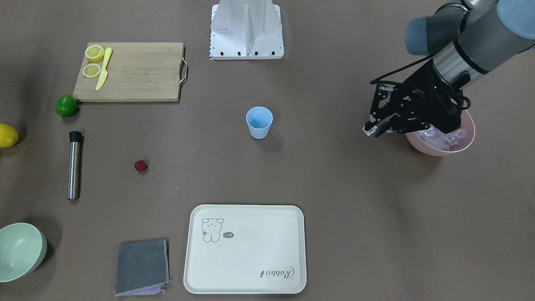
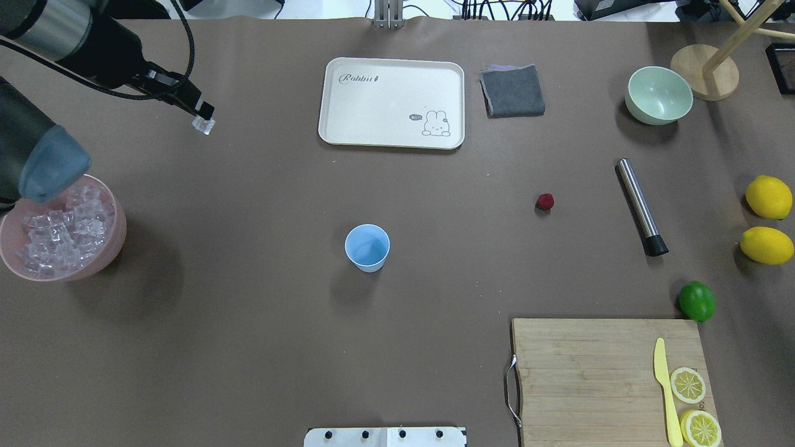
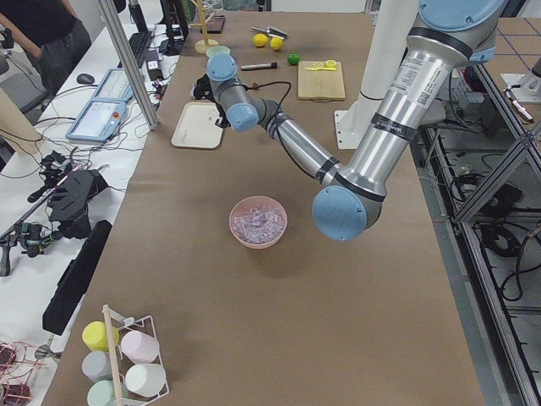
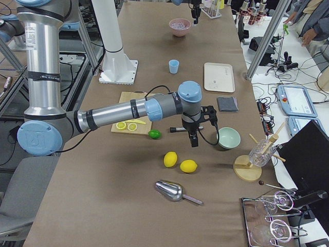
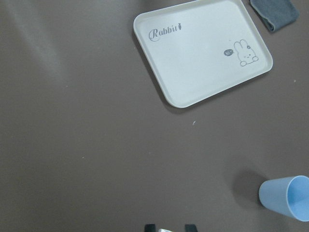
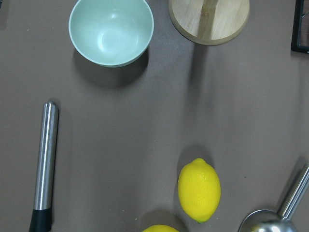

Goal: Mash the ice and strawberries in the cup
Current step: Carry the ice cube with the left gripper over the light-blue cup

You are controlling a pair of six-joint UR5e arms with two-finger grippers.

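Left claw (image 2: 202, 119) pinches one ice cube (image 2: 204, 126) at overhead's upper left, away from pink bowl (image 2: 113, 253), likely bound for centre cup (image 2: 367, 247); right claw (image 4: 194, 143) grip: empty, whether open can't tell.

The brown matte table (image 2: 248, 347) carries an upright light blue plastic cup (image 2: 367, 248) near its middle. On the robot's right lie a small dark red strawberry (image 2: 545, 201), a steel muddler with a black end (image 2: 640, 205), two yellow lemons (image 2: 769, 197), a green lime (image 2: 697, 301) and a wooden cutting board (image 2: 590, 372). Along the far edge sit a cream rectangular tray (image 2: 385, 105), a folded grey cloth (image 2: 512, 90) and a pale green bowl (image 2: 658, 95). A pink bowl (image 2: 118, 233) (heaped with clear ice (image 2: 59, 233)) stands at the left end.
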